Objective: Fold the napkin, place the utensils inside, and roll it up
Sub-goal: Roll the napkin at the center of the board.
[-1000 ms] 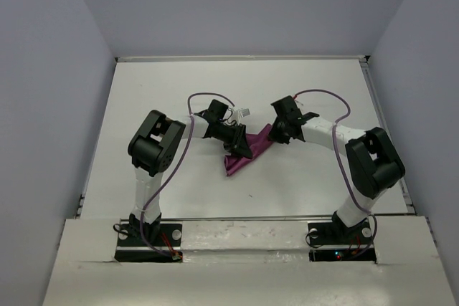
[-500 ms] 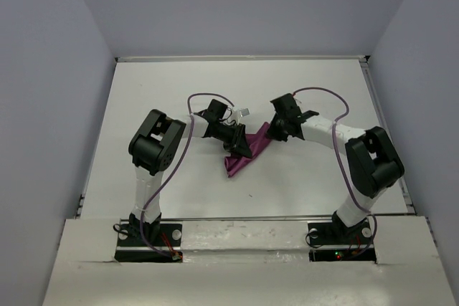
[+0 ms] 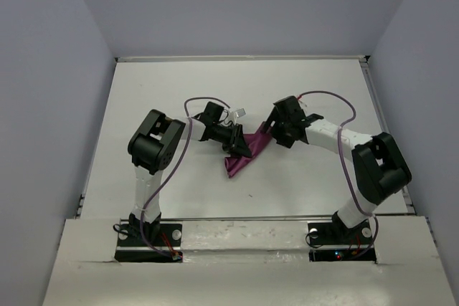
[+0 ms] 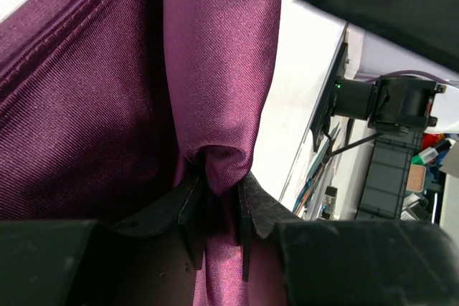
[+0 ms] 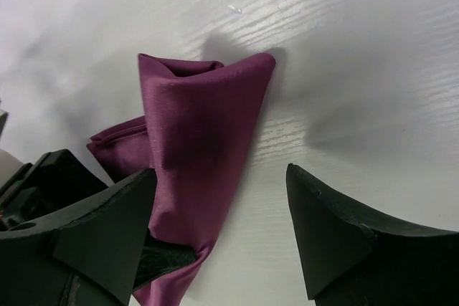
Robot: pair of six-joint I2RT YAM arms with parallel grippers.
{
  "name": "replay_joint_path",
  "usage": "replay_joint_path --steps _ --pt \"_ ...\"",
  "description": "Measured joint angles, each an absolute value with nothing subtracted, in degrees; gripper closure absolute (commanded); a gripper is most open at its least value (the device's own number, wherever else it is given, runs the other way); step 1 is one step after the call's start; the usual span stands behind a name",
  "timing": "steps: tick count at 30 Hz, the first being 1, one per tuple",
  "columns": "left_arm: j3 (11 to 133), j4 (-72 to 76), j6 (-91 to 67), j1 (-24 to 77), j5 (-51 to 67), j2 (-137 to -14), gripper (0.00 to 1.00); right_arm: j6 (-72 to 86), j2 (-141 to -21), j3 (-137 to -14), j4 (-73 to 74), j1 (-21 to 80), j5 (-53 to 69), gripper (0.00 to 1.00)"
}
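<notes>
The left gripper [image 4: 215,202] pinches a fold of the napkin [image 3: 242,160] between narrow jaws. The napkin lies bunched near the middle of the tabletop [image 3: 165,84], well away from its edges. The right gripper [image 5: 221,173] stands wide over the napkin's right end, gripping nothing.

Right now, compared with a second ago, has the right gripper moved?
Yes. The right gripper edged slightly up, and its jaws have opened over the napkin.
</notes>
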State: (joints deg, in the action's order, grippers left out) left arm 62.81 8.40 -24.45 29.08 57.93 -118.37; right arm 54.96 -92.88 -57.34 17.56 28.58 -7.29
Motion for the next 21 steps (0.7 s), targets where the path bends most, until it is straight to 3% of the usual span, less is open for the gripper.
replay_joint_path --steps 13,16,18,21 --pt "60.9 14.2 -28.1 26.9 62.6 -120.3 1.0 55.7 -100.4 -58.1 11.7 28.6 -0.9 0.32" --pt "60.9 14.5 -28.1 26.9 62.9 -120.4 1.0 55.7 -102.1 -59.4 10.1 28.6 -0.4 0.39" --pt "60.9 14.6 -28.2 26.8 63.2 -120.6 1.0 55.8 -102.8 -59.7 9.7 28.5 -0.4 0.51" --pt "60.9 14.9 -28.4 26.5 63.8 -120.9 1.0 56.1 -103.4 -60.1 9.5 28.5 -0.4 0.61"
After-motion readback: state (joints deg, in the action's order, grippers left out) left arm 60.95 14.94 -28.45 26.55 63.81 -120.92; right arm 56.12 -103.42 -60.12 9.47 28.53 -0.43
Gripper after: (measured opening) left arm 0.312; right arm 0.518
